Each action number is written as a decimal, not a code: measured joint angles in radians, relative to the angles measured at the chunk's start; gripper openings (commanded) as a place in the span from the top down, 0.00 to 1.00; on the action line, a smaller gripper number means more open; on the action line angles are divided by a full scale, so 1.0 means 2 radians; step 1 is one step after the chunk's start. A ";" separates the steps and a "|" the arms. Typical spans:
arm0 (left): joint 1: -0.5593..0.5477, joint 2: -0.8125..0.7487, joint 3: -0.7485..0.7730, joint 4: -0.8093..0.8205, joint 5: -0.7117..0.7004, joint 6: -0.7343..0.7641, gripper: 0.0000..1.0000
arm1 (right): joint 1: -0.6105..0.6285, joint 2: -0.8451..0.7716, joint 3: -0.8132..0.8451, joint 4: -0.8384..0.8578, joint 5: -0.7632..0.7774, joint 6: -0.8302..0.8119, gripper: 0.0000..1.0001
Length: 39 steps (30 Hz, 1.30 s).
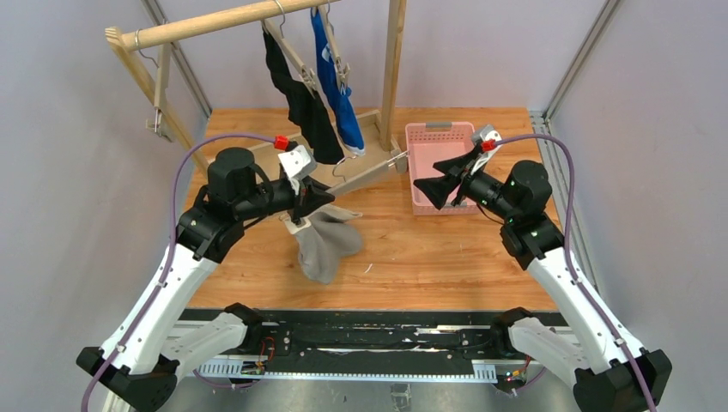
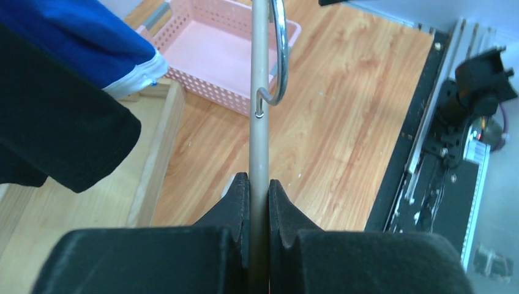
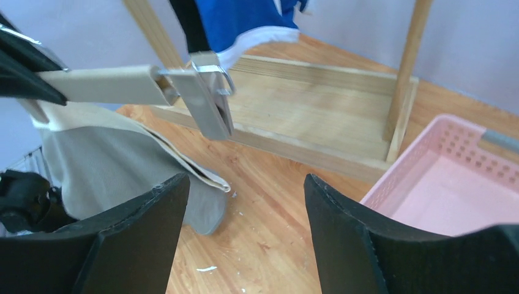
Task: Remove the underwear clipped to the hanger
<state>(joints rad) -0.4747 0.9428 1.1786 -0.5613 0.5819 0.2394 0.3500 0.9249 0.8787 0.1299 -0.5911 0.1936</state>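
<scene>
Clenched tight, the left gripper [image 2: 258,184] is pinching the flat beige bar of a clip hanger [image 2: 259,122] between its black fingers, holding it above the table [image 1: 429,257]. The hanger's chrome hook [image 2: 280,49] is curving off to one side of the bar. The hanger is lying roughly level, stretching from the left gripper toward the pink basket [image 1: 438,127].

The grey underwear [image 1: 324,245] is hanging from the hanger's end by the left gripper, its pale waistband bunching up there while the rest is drooping down and hanging free above the wood. Whether a clip is biting it at that end cannot be told.

The right gripper [image 3: 245,184] is hovering released, its fingers standing wide apart and gripping nothing. It is hanging over the near-left part of the basket and pointing at the hanger's other end, where a metal clip [image 3: 208,101] is dangling just ahead of the fingertips without touching them.

The black underwear [image 1: 305,107] and the blue underwear [image 1: 339,86] with white lettering are hanging side by side from other hangers on the wooden rack [image 1: 223,21] at the back of the table, their lower ends dangling just behind the held hanger.
</scene>
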 measured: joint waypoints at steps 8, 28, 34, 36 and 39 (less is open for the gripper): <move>0.000 -0.055 -0.115 0.163 -0.020 -0.114 1.00 | 0.000 -0.012 -0.122 0.130 0.031 0.137 0.42; -0.004 -0.023 -0.164 0.373 -0.028 -0.275 1.00 | 0.031 0.197 -0.144 0.640 -0.028 0.385 0.47; -0.006 0.009 -0.155 0.396 -0.025 -0.300 1.00 | 0.048 0.212 -0.098 0.669 -0.028 0.385 0.47; -0.007 0.017 -0.150 0.405 -0.023 -0.308 1.00 | 0.052 0.221 -0.086 0.671 -0.028 0.385 0.47; -0.011 0.024 -0.149 0.422 -0.018 -0.320 1.00 | 0.058 0.234 -0.076 0.673 -0.028 0.384 0.47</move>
<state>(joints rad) -0.4973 0.9905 0.8810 0.2825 0.5465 -0.4000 0.4660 1.3930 0.7269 1.4765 -0.6464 0.9623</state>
